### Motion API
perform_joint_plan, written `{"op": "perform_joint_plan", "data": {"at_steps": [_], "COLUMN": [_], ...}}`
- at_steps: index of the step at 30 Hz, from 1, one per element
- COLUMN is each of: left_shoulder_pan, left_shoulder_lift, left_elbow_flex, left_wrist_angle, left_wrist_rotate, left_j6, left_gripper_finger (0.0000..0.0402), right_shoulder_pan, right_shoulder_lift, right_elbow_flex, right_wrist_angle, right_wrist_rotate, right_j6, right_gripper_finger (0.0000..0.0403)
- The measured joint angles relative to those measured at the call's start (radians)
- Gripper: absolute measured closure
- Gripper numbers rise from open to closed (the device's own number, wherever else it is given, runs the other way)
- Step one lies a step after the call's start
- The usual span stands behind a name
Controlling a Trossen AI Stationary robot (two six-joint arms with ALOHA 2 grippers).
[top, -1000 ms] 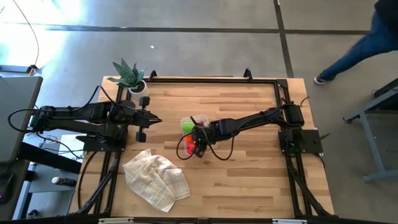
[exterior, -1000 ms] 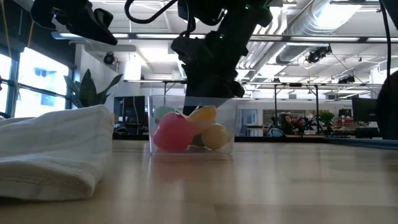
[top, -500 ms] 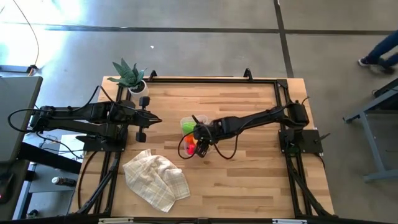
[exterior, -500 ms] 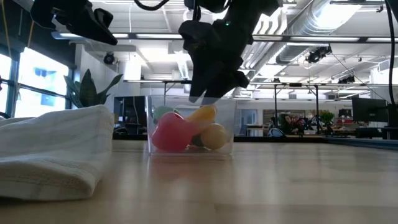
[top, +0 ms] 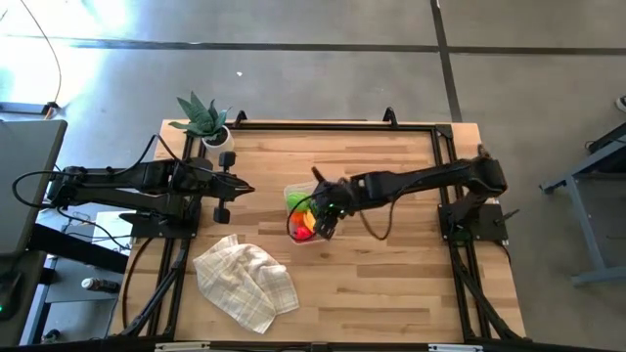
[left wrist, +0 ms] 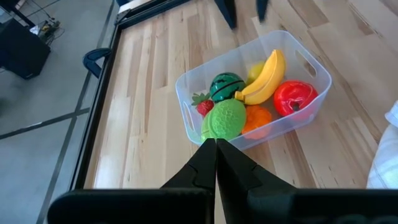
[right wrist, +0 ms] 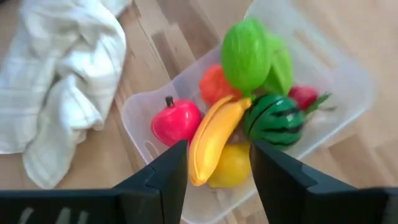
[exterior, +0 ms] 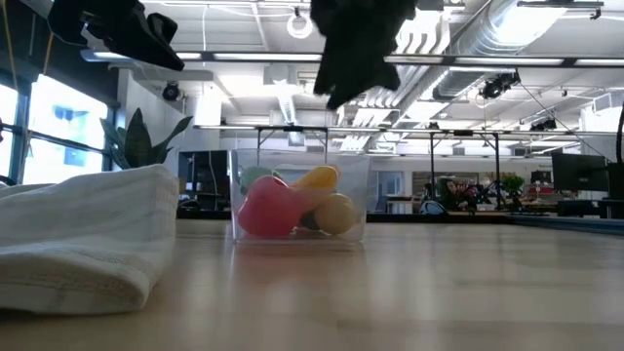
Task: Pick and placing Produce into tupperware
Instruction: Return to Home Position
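Now, against a second ago, the right gripper (exterior: pixel 353 47) hangs well above the tupperware (exterior: pixel 300 200) in the low view, where it was down at the rim. In the high view its arm has drawn back toward the right, elbow raised near its base. We read this as the withdrawal after the last drop. The banana (right wrist: pixel 214 140) lies across the top of the pile, with the red apple (right wrist: pixel 176 121), green melon (right wrist: pixel 245 55), watermelon (right wrist: pixel 273 118) and lemon (right wrist: pixel 230 167) beside or under it, all inside the tub. We see no produce left on the bare table (top: pixel 391 274), so we judge the placing done and only the retreat to rest outstanding. The right gripper's fingers (right wrist: pixel 166 177) stand partly open with nothing between them, looking down on the tub. The tupperware sits about mid-table, a little left of centre; the checked cloth (top: pixel 245 279) lies nearer and to its left, apart from it. The left arm waits along the left edge, the left gripper (left wrist: pixel 216 163) aimed toward the tub, fingers pressed together and empty.
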Motion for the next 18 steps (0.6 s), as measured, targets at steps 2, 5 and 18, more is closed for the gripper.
{"op": "perform_joint_plan", "data": {"at_steps": [2,5,18], "left_shoulder_pan": [0.000,0.000,0.000], "left_shoulder_lift": [0.000,0.000,0.000], "left_elbow_flex": [0.000,0.000,0.000], "left_wrist_angle": [0.000,0.000,-0.001], "left_wrist_rotate": [0.000,0.000,0.000], "left_j6": [0.000,0.000,0.000], "left_gripper_finger": [0.0399,0.0399,0.0399], "right_shoulder_pan": [0.001,0.014,0.136], "right_shoulder_lift": [-0.042,-0.104,-0.325], "right_elbow_flex": [0.000,0.000,0.000], "right_wrist_angle": [-0.021,-0.072,-0.273], "right_wrist_rotate": [0.017,0.042,0.179], "right_j6": [-0.017,-0.029,-0.119], "right_gripper_finger": [0.0248,0.0263,0.0321]}}
